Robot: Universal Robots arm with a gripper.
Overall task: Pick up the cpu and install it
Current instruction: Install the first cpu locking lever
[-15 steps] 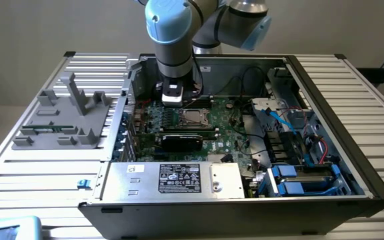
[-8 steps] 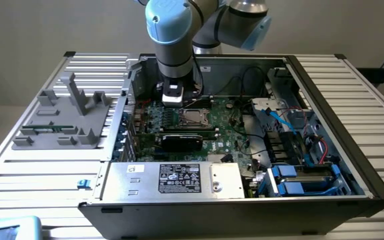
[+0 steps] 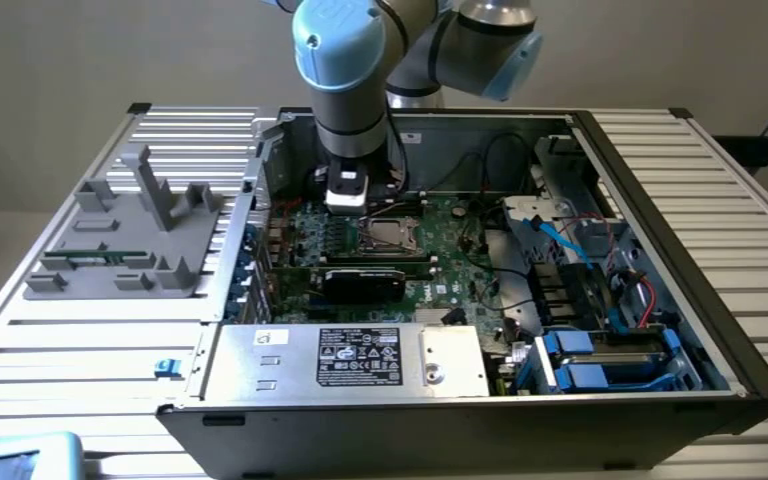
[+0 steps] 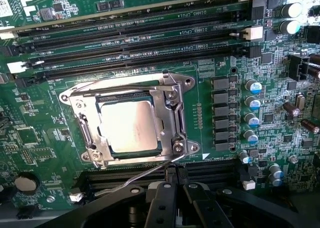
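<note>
- Above the motherboard [image 3: 462, 262], upper centre of the exterior view, the gripper [image 3: 347, 200] hangs with fingers [image 4: 161, 208] pressed together, empty.
- Near the fingertips, the cpu [image 4: 131, 126] lies flat inside its metal socket frame [image 4: 173, 112], within the open computer case [image 3: 491, 128].

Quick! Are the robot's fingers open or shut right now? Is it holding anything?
Gripper: fingers shut, holding nothing that I can see; the cpu lies in the socket frame.

A plain grey wall [image 3: 117, 50] stands behind the slatted metal table [image 3: 718, 200].
</note>
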